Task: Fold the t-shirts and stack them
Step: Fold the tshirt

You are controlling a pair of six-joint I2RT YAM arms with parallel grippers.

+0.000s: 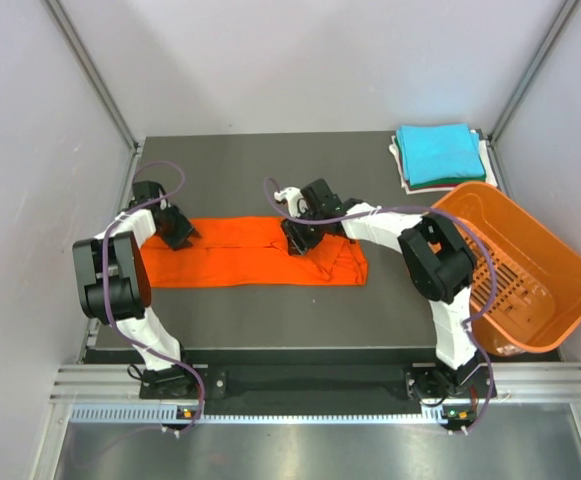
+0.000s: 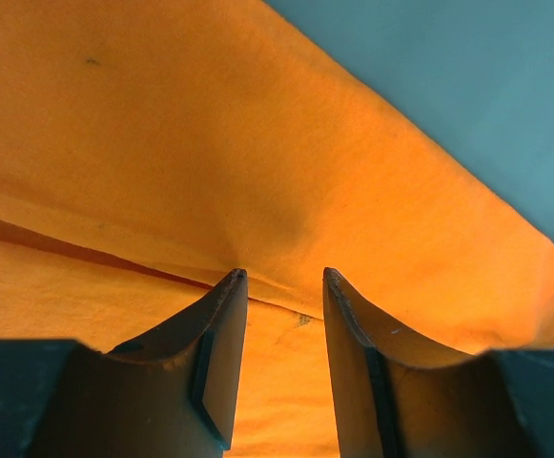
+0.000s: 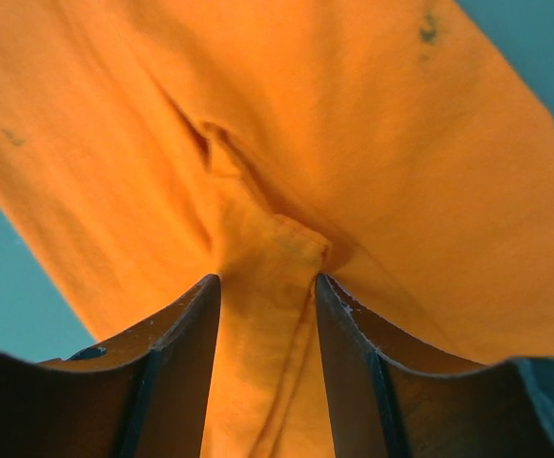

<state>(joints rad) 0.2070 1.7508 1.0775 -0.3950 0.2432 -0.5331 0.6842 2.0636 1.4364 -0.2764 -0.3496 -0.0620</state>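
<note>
A bright orange t-shirt (image 1: 240, 262) lies folded into a long strip across the dark table (image 1: 270, 165). My left gripper (image 1: 178, 238) is down on the strip's left end, near its far edge. In the left wrist view its jaws (image 2: 283, 275) stand apart over flat orange cloth (image 2: 210, 143) with a fold line at the tips. My right gripper (image 1: 298, 243) is down on the strip right of its middle. In the right wrist view its jaws stand open over a raised ridge of the orange cloth (image 3: 305, 124). A turquoise folded t-shirt (image 1: 438, 152) tops a stack at the back right.
A rigid orange slotted basket (image 1: 530, 270) sits tilted off the table's right edge, close to the right arm. White and dark cloth edges (image 1: 401, 165) show under the turquoise shirt. Bare table lies behind and in front of the strip.
</note>
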